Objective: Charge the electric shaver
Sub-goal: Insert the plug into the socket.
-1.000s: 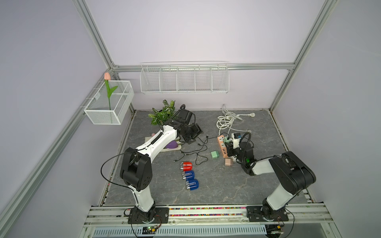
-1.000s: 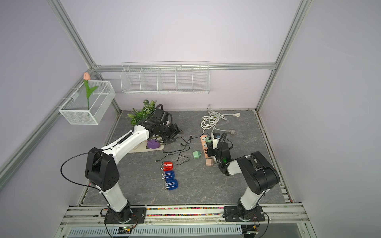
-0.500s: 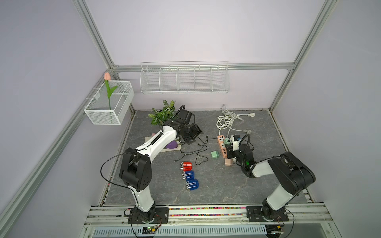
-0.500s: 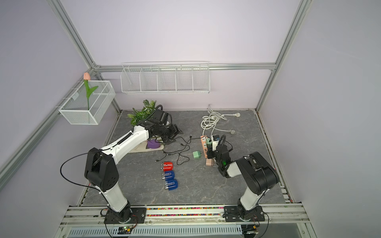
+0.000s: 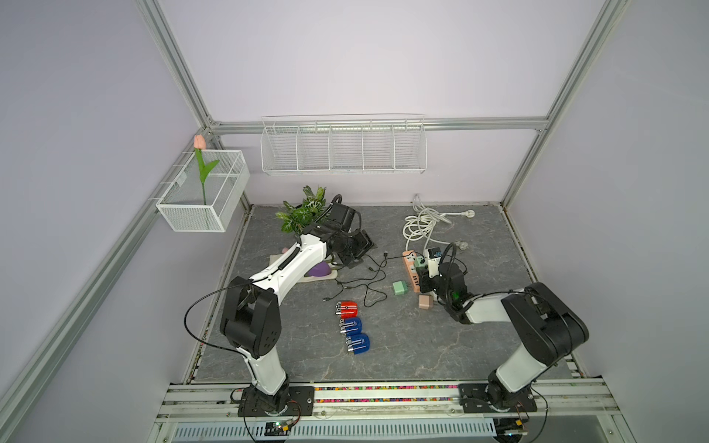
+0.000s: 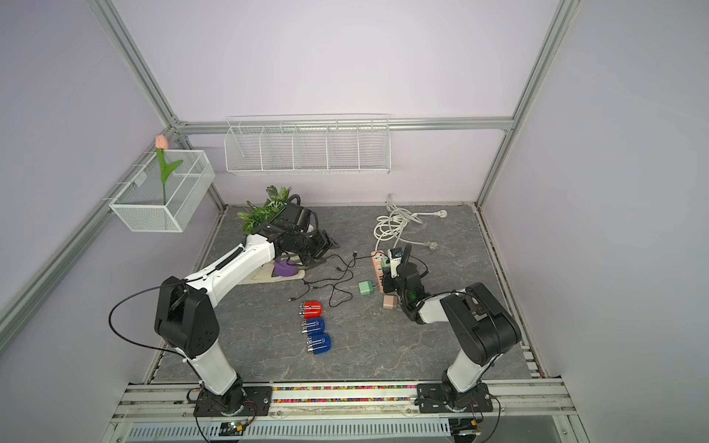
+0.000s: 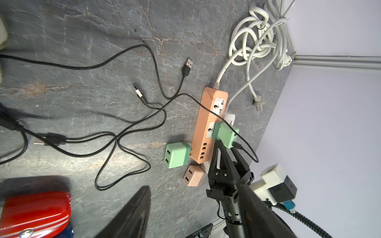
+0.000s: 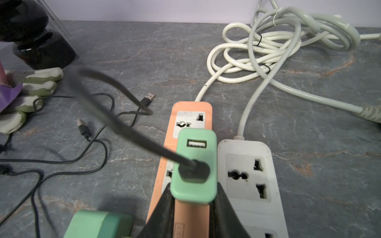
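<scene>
Three small shavers lie in a row at mid-table, one red (image 5: pixel 347 307) and two blue (image 5: pixel 352 325); no cable reaches them. My right gripper (image 8: pixel 194 191) is shut on a green USB adapter (image 8: pixel 194 164) that stands at a socket of the orange power strip (image 8: pixel 191 108). A black cable (image 8: pixel 144 142) is plugged into the adapter's port. In both top views the right gripper (image 5: pixel 422 274) (image 6: pixel 385 274) sits low at the strip. My left gripper (image 7: pixel 195 216) (image 5: pixel 355 249) hangs open and empty, far left of the strip near the plant.
A loose green adapter (image 7: pixel 177 154) and a pink adapter (image 7: pixel 193 176) lie beside the orange strip. A white power strip (image 8: pixel 247 171) lies along its other side, with a coiled white cord (image 5: pixel 422 226) behind. Black cables with free USB plugs (image 7: pixel 187 66) sprawl mid-table. A purple object (image 5: pixel 320 270) rests on a cloth.
My right gripper with the green adapter has edged slightly left at the orange strip. The left arm has stayed in place.
</scene>
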### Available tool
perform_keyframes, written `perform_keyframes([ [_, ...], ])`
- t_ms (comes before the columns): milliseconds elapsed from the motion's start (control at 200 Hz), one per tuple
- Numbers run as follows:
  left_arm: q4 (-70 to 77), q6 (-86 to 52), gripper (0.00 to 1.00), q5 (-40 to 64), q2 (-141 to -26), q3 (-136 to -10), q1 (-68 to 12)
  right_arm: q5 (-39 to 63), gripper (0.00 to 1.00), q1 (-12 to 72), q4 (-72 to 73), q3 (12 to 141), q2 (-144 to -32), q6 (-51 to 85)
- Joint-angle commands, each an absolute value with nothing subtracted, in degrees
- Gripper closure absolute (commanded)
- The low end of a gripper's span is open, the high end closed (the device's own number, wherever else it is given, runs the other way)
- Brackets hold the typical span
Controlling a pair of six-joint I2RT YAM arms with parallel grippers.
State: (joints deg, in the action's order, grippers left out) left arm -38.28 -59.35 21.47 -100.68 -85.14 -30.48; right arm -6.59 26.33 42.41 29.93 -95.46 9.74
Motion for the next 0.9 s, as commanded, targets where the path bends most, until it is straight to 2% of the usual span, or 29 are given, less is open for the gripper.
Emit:
perform_keyframes([
  [0,-37.53,-59.22,0.31,22.05,-98.71,-84.43,-30.1,-7.47,0.93,27.12,31.36,30.45,-96.15,8.96],
  [505,-37.22,-58.98,0.32,22.06,-98.04,-84.2,-29.64,-9.74,0.93,28.17,22.23,34.5,-95.94,10.24],
  [530,-37.26,-58.93,0.31,21.88,-97.81,-84.2,-29.66,-9.82,0.89,28.2,22.32,34.44,-95.1,10.46],
  [705,-37.38,-59.04,0.31,21.53,-95.83,-82.26,-28.64,-12.28,0.45,28.14,16.68,37.05,-87.24,13.18],
  [820,-37.7,-58.68,0.3,21.58,-94.55,-81.0,-27.69,-13.43,0.3,28.03,11.36,38.43,-82.14,16.54],
  [895,-37.89,-58.37,0.3,21.51,-94.02,-80.22,-26.87,-13.02,0.24,28.11,9.38,38.54,-78.97,18.35],
])
